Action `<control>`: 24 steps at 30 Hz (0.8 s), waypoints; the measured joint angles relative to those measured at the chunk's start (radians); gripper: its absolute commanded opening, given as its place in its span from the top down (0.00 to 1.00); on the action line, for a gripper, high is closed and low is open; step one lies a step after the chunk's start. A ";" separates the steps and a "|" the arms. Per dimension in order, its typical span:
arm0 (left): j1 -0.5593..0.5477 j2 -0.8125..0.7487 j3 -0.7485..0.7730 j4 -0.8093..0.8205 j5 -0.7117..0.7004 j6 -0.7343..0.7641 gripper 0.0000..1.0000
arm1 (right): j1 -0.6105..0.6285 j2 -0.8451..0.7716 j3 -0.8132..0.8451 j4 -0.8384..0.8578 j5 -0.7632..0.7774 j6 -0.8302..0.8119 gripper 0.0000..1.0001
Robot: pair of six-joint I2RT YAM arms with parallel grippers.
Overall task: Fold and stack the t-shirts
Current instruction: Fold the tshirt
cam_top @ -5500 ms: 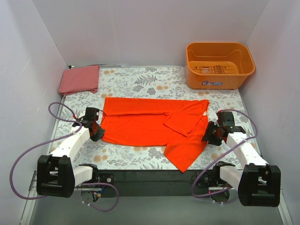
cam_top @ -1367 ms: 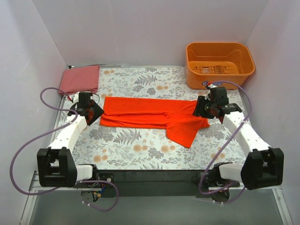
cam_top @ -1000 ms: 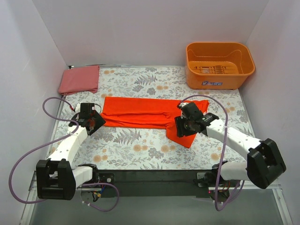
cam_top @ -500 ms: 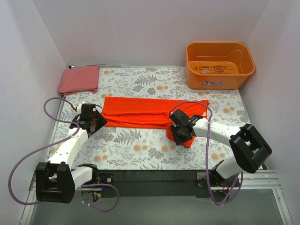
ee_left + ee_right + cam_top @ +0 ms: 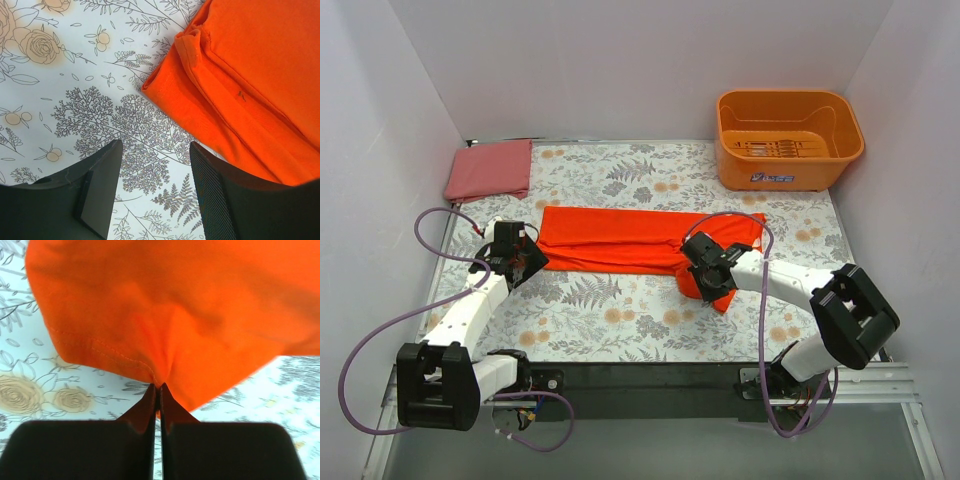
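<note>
Right end effector (image 5: 157,387) pinched tight on orange-red t-shirt (image 5: 190,300) hem, left end effector (image 5: 155,146) agape — empty

An orange plastic tub (image 5: 790,140) stands upright and open-topped at the far right corner of the surface (image 5: 620,305), with a slotted bottom and a small label (image 5: 775,178) on its near wall. The surface is covered with a pale print of flowers, ferns and leaves. Plain white walls (image 5: 620,60) enclose it on the left, far and right sides.
</note>
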 measured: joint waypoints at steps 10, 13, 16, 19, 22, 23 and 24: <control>0.000 0.000 0.000 0.000 0.001 0.000 0.45 | -0.052 0.063 0.348 -0.057 0.196 -0.137 0.99; 0.000 0.001 0.000 0.000 0.002 0.000 0.45 | -0.089 0.137 0.437 -0.048 0.225 -0.173 0.99; 0.000 0.001 0.000 0.000 0.002 0.000 0.45 | -0.129 0.220 0.506 -0.043 0.237 -0.204 0.99; 0.000 0.001 0.000 0.000 0.003 0.000 0.45 | -0.166 0.294 0.571 -0.037 0.245 -0.231 0.99; 0.000 0.006 0.000 0.000 0.004 0.000 0.45 | -0.200 0.350 0.627 -0.029 0.246 -0.249 0.99; 0.000 0.009 0.000 0.000 0.005 0.000 0.45 | -0.209 0.366 0.644 -0.023 0.246 -0.253 0.99; 0.000 0.013 0.000 0.000 0.006 0.000 0.45 | -0.218 0.380 0.657 -0.018 0.246 -0.256 0.97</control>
